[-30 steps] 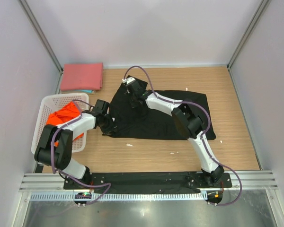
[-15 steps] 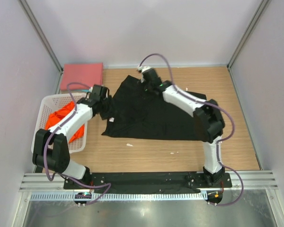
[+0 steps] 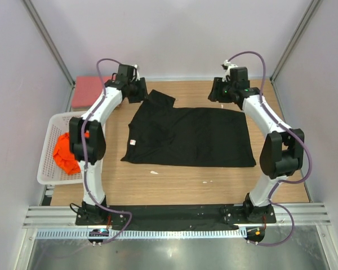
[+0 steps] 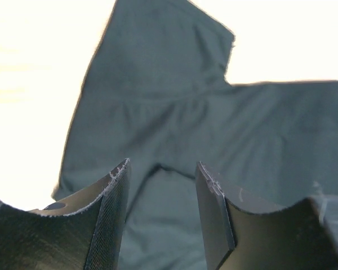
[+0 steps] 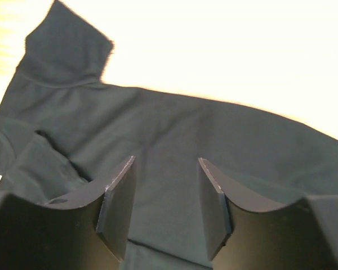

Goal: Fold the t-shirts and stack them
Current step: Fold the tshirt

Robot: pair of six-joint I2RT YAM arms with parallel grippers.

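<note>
The black t-shirt [image 3: 191, 135] lies spread flat on the wooden table, one sleeve [image 3: 162, 98] pointing to the far left. My left gripper [image 3: 142, 90] hovers just beyond that sleeve, open and holding nothing; its wrist view looks down on the black t-shirt [image 4: 174, 112] between the left gripper's [image 4: 160, 174] fingers. My right gripper [image 3: 215, 93] hangs over the shirt's far right corner, also open and holding nothing, with the black t-shirt [image 5: 186, 129] below the right gripper [image 5: 165, 169]. A folded pinkish-red t-shirt [image 3: 85, 91] lies at the far left. A bright orange t-shirt [image 3: 65, 154] is bunched in the basket.
A white mesh basket [image 3: 49, 169] stands at the table's left edge beside the left arm. Grey walls close in the table on three sides. Small white specks [image 3: 154, 172] lie on the wood near the shirt's front hem.
Both grippers have let go of the black shirt and opened. Both arms have swung outward to the far corners, and the shirt still lies spread much as before.
</note>
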